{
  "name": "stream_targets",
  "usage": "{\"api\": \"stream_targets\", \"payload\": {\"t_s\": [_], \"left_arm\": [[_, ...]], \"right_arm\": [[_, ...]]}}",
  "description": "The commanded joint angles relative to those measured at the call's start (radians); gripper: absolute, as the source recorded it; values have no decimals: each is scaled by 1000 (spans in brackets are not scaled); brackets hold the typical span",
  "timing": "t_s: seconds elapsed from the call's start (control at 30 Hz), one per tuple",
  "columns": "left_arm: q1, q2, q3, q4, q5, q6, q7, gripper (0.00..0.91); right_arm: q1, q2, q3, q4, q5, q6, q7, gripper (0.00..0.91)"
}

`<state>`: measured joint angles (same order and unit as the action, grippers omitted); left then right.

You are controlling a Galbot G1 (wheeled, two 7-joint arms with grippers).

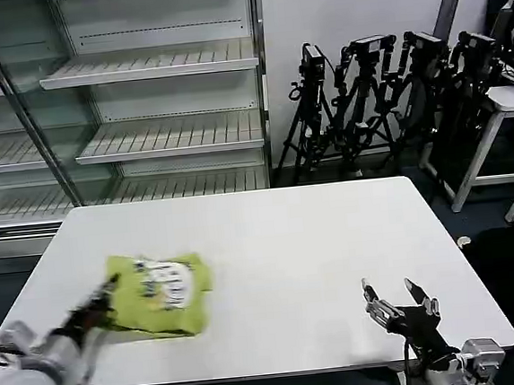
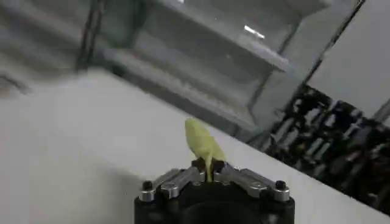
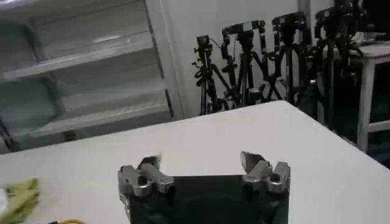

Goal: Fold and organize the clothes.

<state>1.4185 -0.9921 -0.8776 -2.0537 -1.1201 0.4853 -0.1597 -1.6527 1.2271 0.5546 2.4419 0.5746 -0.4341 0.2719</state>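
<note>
1. The white table occupied the centre of the scene.
2. The lime T-shirt, folded into a compact bundle with a white patch on top, hung from the left gripper above the table's near left area.
3. The left gripper was at the bundle's left edge, holding the fabric.
4. The right gripper hovered over the near right edge, fingers spread apart.
5. Shelving stood at far left; tripods stood at far right.
</note>
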Motion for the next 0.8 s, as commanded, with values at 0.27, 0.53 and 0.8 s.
{"api": "stream_targets", "payload": {"t_s": [0.27,0.53,0.8], "left_arm": [[64,170,271,-164,813,-99,121,40],[-114,-55,731,98,1085,-141,82,40],[-257,-128,847,106,1033,-103,75,40]], "right_arm": [[46,-1,-52,-61,-9,23,-14,907],[-4,-2,-25,-65,-53,46,-25,907],[-32,7,-20,-76,-76,63,-30,907]]}}
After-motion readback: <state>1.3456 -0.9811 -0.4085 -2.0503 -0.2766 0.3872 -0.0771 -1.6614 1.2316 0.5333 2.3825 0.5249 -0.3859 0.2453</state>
